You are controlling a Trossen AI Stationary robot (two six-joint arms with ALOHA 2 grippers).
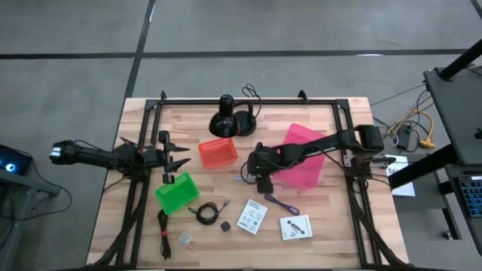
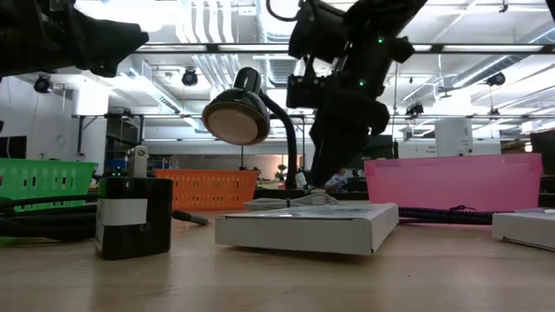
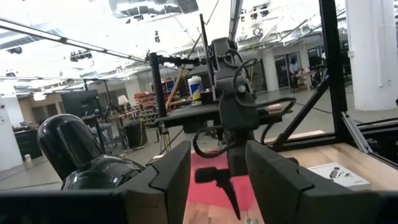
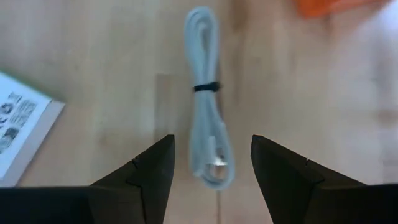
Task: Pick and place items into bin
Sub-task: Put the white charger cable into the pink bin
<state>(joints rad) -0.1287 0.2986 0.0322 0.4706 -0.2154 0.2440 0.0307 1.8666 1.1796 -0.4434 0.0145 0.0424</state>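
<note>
A white cable bundle (image 4: pixel 205 93), tied at its middle with a black band, lies flat on the wooden table. My right gripper (image 4: pixel 211 144) hovers over it, open and pointing steeply down, one finger to each side of the bundle's end. In the high view that gripper (image 1: pixel 260 179) is between the orange bin (image 1: pixel 218 153) and the pink bin (image 1: pixel 305 167). Two flat white boxes (image 1: pixel 252 216) (image 1: pixel 296 226), a purple strap (image 1: pixel 280 203), a black coiled cable (image 1: pixel 205 213) and a black cube (image 1: pixel 224 225) lie nearer the front edge. My left gripper (image 3: pixel 217 186) waits open at the left, above the green bin (image 1: pixel 177 193).
A black lamp (image 1: pixel 226 117) with a round base and a cord stands at the far edge. A small clear piece (image 1: pixel 184 239) lies near the front left. One box's edge (image 4: pixel 18 130) is close beside the white cable. The black frame rails run along the table's sides.
</note>
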